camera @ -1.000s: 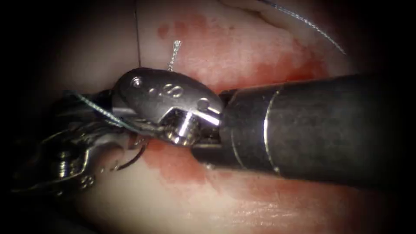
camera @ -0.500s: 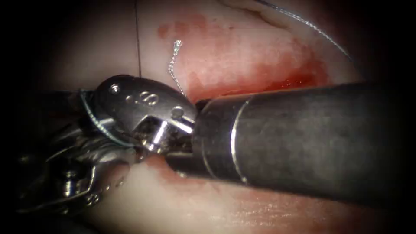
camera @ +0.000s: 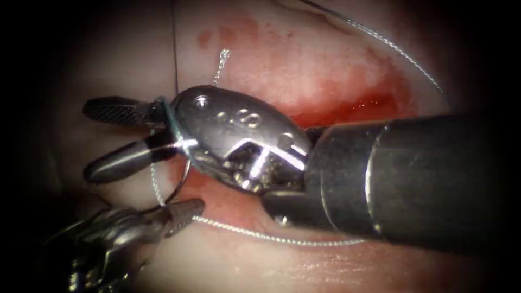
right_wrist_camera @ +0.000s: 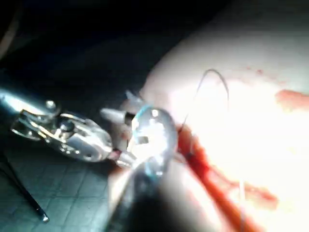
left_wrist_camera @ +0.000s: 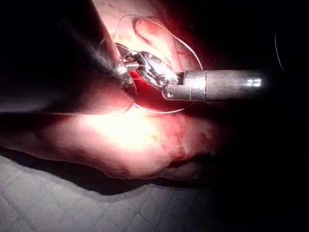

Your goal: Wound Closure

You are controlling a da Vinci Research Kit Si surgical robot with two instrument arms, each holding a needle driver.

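right tool (camera: 116,138), jaws parted and empty, waits beside the cut (camera: 347,106); left tool (camera: 182,211) seemingly clamps the thread (camera: 271,237).

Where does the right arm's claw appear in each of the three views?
Endoscope view: the right claw, open and holding nothing, sits over the tissue, above the left tool.
Left wrist view: the right claw is at the end of the grey shaft.
Right wrist view: the right claw is beside the left tool.
Shared landmark: the red fluid.
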